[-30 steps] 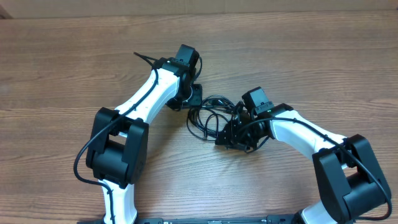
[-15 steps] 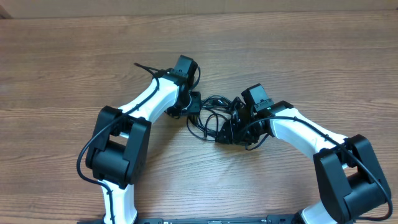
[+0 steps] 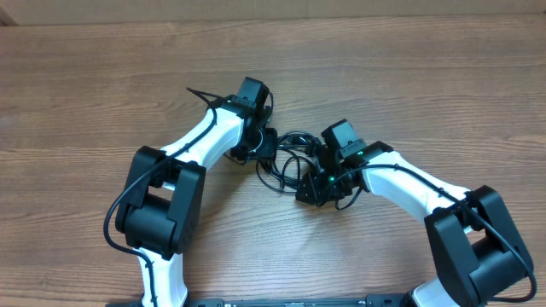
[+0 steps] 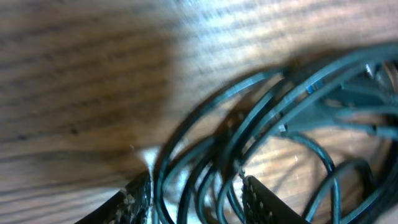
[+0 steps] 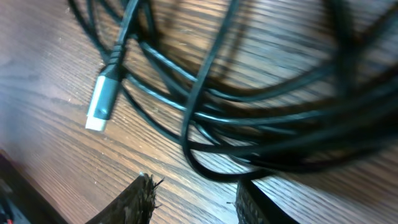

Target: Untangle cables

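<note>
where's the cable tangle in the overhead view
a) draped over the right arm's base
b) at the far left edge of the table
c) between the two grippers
c: the cables lie on the wooden table in the gap between the left gripper and the right gripper.

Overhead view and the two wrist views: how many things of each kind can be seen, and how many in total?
Robot arms: 2 (left arm, right arm)
Cable tangle: 1 (the single cords cannot be counted; one pale plug tip shows)
Table: 1
Total: 4
</note>
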Robot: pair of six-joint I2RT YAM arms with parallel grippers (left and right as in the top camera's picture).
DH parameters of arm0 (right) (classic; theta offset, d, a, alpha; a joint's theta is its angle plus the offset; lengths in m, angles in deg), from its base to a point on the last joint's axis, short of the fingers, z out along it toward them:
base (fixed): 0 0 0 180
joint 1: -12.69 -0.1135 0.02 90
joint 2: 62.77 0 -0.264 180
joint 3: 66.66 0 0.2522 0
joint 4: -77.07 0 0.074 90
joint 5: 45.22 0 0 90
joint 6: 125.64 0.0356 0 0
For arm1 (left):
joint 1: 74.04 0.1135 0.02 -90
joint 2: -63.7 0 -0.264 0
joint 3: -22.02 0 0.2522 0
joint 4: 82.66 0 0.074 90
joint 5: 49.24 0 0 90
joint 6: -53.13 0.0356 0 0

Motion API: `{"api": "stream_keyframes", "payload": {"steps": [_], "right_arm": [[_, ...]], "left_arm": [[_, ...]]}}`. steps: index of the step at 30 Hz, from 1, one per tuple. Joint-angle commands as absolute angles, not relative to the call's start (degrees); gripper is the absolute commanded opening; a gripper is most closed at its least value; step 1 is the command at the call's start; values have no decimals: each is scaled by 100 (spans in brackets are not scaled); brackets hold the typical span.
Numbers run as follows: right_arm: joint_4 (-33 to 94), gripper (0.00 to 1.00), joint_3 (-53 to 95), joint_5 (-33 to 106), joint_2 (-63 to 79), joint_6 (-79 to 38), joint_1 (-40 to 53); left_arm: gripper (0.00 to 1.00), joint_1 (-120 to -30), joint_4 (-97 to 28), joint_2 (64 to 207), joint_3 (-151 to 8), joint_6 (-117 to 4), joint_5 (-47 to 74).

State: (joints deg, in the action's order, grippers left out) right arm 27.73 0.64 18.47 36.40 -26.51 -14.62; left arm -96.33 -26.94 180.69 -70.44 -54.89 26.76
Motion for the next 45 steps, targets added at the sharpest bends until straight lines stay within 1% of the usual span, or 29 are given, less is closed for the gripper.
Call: {"api": "stream_keyframes", "payload": {"steps": [1,4,8,13,16,18,21,24,29,31,32,36,39,45], "right_arm": [[2848,41,220,2164,3664,-2870,-1665],[2885,41,220,2527,3666,-2868,-1807],[3049,41,220,2844,3669,-2870,-1952],[3169,40,220,3060,3680,-2868,-2026],[3160,33,220,3058,3690,-2865,-2026],[3149,31,220,3058,3701,-2865,-2026],[3149,30,217,3058,3721,-2863,-2026],[3149,23,213,3050,3723,-2837,-2026],[3068,22,182,2905,3723,-2822,-2026],[2966,23,182,2785,3723,-2822,-2026],[2922,25,182,2685,3723,-2824,-2026],[2662,41,182,2158,3723,-2826,-2026],[2474,44,182,1777,3723,-2824,-2013],[2251,45,187,597,3723,-2824,-1904]], "left_arm": [[49,-9471,-2480,18058,-7147,-5043,2005],[49,-9436,-2255,18058,-7267,-4917,1802],[51,-9460,-2130,18058,-7247,-4912,1804],[51,-9519,-2128,18060,-7149,-5081,1852],[50,-9517,-2231,18060,-7011,-5339,2035],[49,-9519,-2288,18060,-6922,-5476,2232],[45,-9536,-2510,18060,-6797,-5511,2337],[34,-9556,-2969,18060,-6607,-5542,2337],[28,-9560,-3383,18060,-6321,-5773,2339],[25,-9560,-3411,18060,-6301,-5773,2337],[23,-9560,-3426,18060,-6301,-5773,2337],[19,-9560,-3472,18060,-6303,-5773,2337],[17,-9560,-3472,18060,-6301,-5771,2337],[17,-9560,-3472,18060,-6301,-5771,2337]]}}
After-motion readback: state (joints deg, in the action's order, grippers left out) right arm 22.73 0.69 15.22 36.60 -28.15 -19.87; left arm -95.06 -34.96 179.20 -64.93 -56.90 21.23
